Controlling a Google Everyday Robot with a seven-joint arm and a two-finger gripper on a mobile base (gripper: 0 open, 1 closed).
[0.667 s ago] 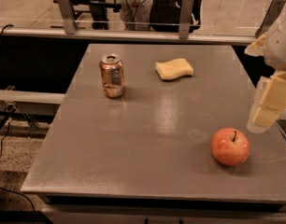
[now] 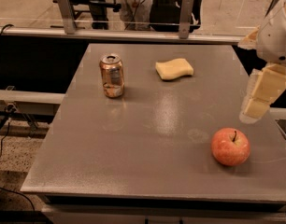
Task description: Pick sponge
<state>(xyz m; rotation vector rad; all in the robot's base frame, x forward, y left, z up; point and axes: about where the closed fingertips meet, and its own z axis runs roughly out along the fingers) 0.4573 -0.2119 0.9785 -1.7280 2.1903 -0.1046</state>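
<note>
The sponge point(image 2: 174, 68) is pale yellow and flat with wavy sides. It lies on the grey table point(image 2: 147, 139) at the back, right of centre. My gripper point(image 2: 259, 99) hangs at the right edge of the view, above the table's right side, well to the right of the sponge and nearer the camera than it. Its blocky pale yellow fingers point down and hold nothing.
A copper-coloured drink can point(image 2: 111, 75) stands upright at the back left, left of the sponge. A red apple point(image 2: 230, 146) sits at the front right, just below my gripper. A metal rail point(image 2: 119, 31) runs behind the table.
</note>
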